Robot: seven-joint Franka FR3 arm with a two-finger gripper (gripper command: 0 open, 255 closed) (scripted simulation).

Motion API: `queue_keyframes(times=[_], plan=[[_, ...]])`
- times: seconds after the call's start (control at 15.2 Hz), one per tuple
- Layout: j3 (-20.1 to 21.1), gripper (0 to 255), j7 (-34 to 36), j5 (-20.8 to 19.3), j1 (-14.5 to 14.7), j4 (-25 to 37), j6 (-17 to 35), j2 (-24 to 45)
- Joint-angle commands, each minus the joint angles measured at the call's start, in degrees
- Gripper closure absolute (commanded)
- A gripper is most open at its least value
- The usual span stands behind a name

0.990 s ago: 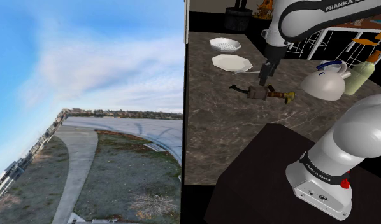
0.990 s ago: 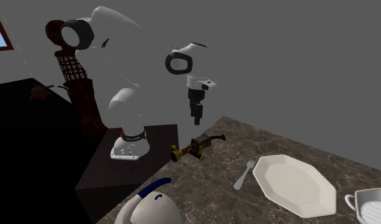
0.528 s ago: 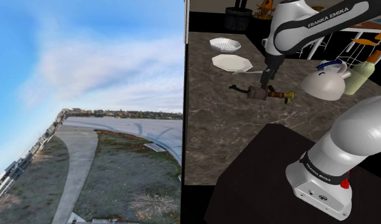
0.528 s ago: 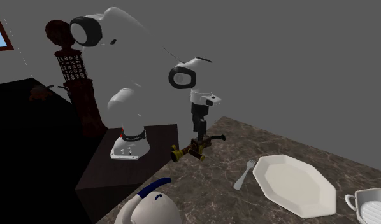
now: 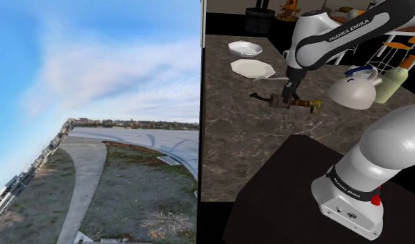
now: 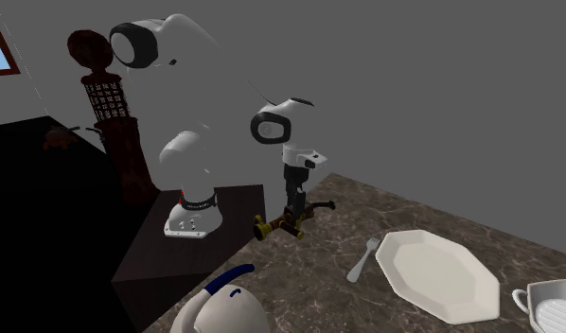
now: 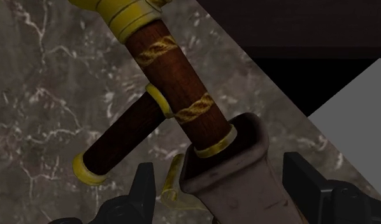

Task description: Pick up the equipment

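the equipment (image 5: 307, 105) lies flat on the dark marbled counter (image 5: 241, 142), between the stand (image 5: 282, 197) and an octagonal white plate (image 5: 252, 68). it is a brown rod wound with gold bands, with a brassy end and a grey sleeve around its middle.

the gripper (image 5: 288, 99) stands upright over it. in the shoulder view it covers the middle of the equipment, so only the two ends show clearly. from the second exterior view the gripper (image 6: 292, 216) is down at the equipment (image 6: 270, 225), and its fingertips merge with the dark sleeve there.

the wrist view is clearer: the gripper (image 7: 224, 181) is spread wide, one finger on each side of the grey sleeve of the equipment (image 7: 176, 76). nothing is clasped, and whether either finger touches the sleeve is hard to judge, since the sleeve's lower part runs out of the picture. a second, thinner brown bar branches off the rod over the counter (image 7: 43, 95).

a white kettle (image 5: 352, 91) with a blue handle sits near the equipment, a pale green bottle (image 5: 389, 83) just beside it. in the second exterior view the kettle (image 6: 220, 307) is cut off by the lower edge. a fork (image 6: 363, 257) lies beside the plate (image 6: 437, 274).
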Motion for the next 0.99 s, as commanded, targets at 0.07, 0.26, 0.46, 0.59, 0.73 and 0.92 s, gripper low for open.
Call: queue_keyframes(times=[0.07,0.26,0.46,0.59,0.73,0.92], plan=[[0.0,255,0.0,0.0,0.0,-0.1,0.2,0.1],[0.0,255,0.0,-0.1,0.0,-0.1,0.2,0.1],[-0.1,255,0.0,-0.1,-0.1,-0.1,0.3,0.2],[0.1,255,-0.1,0.2,0.1,0.3,-0.7,-0.4],[0.2,255,-0.4,0.5,0.2,1.0,-2.6,-1.6],[0.5,255,-1.0,1.0,0.4,2.2,-5.4,-3.3]])
